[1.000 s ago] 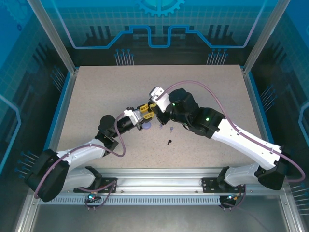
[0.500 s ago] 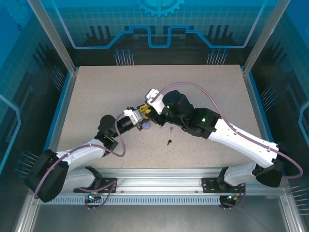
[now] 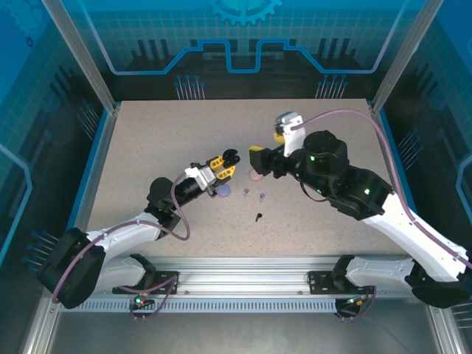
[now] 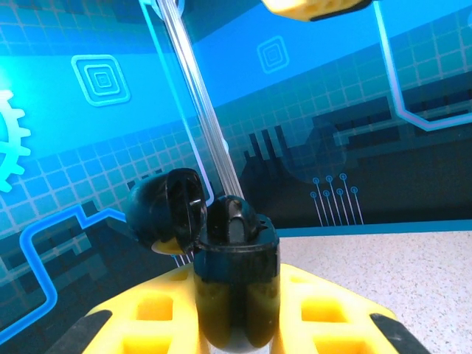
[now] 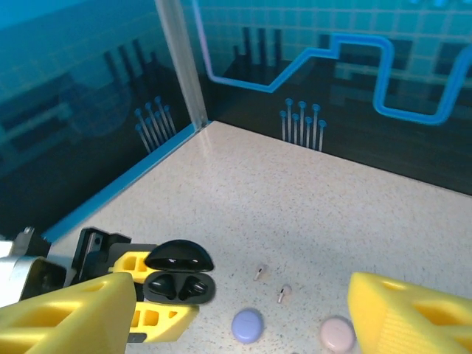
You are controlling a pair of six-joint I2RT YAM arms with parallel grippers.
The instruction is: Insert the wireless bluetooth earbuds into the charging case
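One black earbud (image 3: 258,217) lies alone on the table (image 3: 147,147), closest to the arm bases in the overhead view. Take twelve o'clock as pointing straight away from the bases. From that bud, a purplish earbud (image 3: 261,196) sits at about twelve o'clock and a second purplish earbud (image 3: 245,192) at eleven; the two are near each other but apart. A round purple case (image 3: 223,192) rests closed at ten o'clock, just beside the second bud. Farther out at twelve lies a closed pink case (image 3: 256,175).

At ten o'clock from the pink case, the left gripper (image 3: 223,168) has its yellow fingers clamped on a black charging case (image 3: 231,155). The left wrist view shows this case (image 4: 236,280) upright between the fingers, its lid swung open to nine o'clock. The right wrist view looks down into the same case (image 5: 179,287) and shows two dark hollows. Whether buds sit in them cannot be told.

At two o'clock from the left gripper, the right gripper (image 3: 267,147) hangs over the table with its fingers spread wide and nothing between them. In its own view, the right gripper (image 5: 243,287) frames both loose purplish buds and the two closed cases.
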